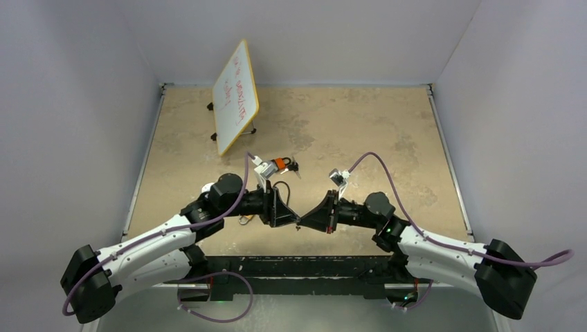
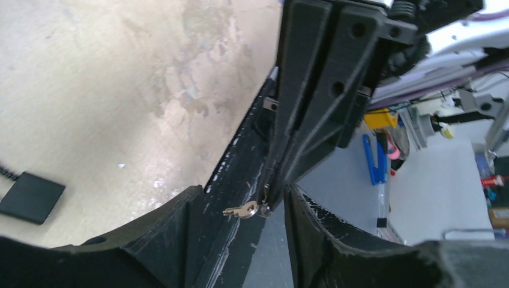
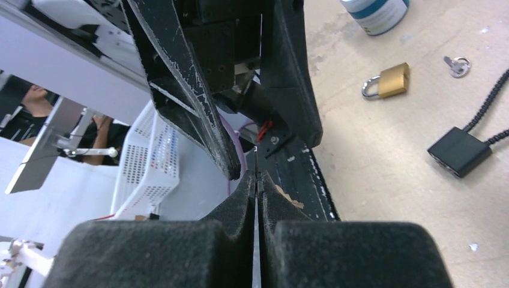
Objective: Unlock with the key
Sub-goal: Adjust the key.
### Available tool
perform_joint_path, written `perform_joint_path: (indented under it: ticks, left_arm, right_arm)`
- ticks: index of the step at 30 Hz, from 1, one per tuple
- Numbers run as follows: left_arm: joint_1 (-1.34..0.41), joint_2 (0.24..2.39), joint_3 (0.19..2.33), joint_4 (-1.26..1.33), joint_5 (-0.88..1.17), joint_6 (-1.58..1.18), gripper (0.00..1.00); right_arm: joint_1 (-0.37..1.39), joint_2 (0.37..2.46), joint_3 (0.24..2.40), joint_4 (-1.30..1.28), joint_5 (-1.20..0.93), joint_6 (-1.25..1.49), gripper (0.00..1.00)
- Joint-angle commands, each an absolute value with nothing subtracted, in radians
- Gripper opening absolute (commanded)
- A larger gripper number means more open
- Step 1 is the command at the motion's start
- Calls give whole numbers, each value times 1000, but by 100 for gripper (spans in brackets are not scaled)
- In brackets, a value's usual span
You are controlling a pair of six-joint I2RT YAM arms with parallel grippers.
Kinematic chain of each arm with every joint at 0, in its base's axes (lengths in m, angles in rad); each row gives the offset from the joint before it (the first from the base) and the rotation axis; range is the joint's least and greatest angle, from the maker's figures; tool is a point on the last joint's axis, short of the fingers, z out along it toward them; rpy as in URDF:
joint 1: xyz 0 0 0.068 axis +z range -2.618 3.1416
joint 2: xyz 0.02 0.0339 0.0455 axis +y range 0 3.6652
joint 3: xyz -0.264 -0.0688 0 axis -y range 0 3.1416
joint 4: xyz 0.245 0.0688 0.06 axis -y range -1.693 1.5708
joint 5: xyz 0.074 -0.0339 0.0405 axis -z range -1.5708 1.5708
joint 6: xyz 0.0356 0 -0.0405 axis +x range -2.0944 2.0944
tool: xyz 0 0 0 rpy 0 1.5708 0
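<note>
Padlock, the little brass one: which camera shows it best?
The right wrist view: the brass padlock lies unobstructed on the table, with its shackle visible. In the top external view it is partly hidden beneath the left arm, and the left wrist view does not show it.

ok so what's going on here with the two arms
The two arms meet tip to tip near the table's front edge. The right gripper is shut, pinching a small key at its fingertips. The left gripper stands open around it, seemingly for a handover. The brass padlock lies on the table with its shackle closed, so nothing is unlocked yet.
</note>
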State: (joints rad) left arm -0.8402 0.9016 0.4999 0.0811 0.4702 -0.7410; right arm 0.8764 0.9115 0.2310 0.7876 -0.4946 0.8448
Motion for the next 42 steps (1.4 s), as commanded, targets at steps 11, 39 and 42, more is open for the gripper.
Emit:
perform_joint_path:
  ticks: [11, 39, 42]
  left_arm:
    - [-839, 876, 471, 285, 584, -805, 39]
    - [-857, 897, 449, 334, 623, -802, 11]
    - [-862, 902, 449, 352, 621, -806, 5]
  right_arm:
    - [874, 888, 205, 926, -557, 886, 0]
    - [874, 904, 209, 956, -563, 890, 0]
    - [873, 906, 210, 960, -564, 890, 0]
